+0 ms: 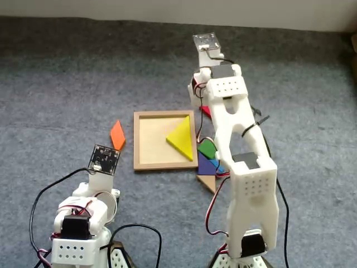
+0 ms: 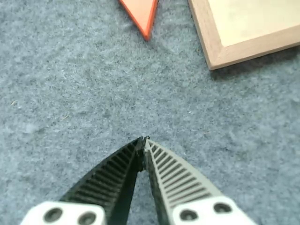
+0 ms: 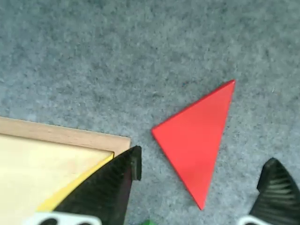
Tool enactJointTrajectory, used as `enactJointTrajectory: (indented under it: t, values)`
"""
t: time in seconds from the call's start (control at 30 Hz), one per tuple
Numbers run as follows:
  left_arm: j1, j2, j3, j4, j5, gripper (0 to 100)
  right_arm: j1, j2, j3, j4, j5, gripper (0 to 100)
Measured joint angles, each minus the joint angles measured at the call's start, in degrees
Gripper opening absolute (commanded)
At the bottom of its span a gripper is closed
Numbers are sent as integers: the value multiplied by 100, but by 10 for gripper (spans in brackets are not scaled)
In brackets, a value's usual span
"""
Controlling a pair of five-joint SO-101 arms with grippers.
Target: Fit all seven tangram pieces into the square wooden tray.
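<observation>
Only the yellow triangular piece sits in the square wooden tray. The right gripper gapes around a red triangular piece outside; the left gripper is closed, empty.

Right gripper jaws spread wide over grey carpet. Red triangle lies flat on the carpet between the fingers, touching neither. One finger overlaps the wooden tray corner. Yellow piece edge shows inside the tray, right against that finger. Sliver of a green piece sits at the frame edge.
</observation>
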Motion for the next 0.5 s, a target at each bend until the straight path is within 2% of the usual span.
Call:
enactJointTrajectory:
  t: [0.2, 0.5]
  values:
    - [0, 0, 0, 0, 0, 32, 35, 756, 0, -237, 53, 375]
    - [0, 0, 0, 0, 0, 32, 70, 967, -299, -229, 290, 375]
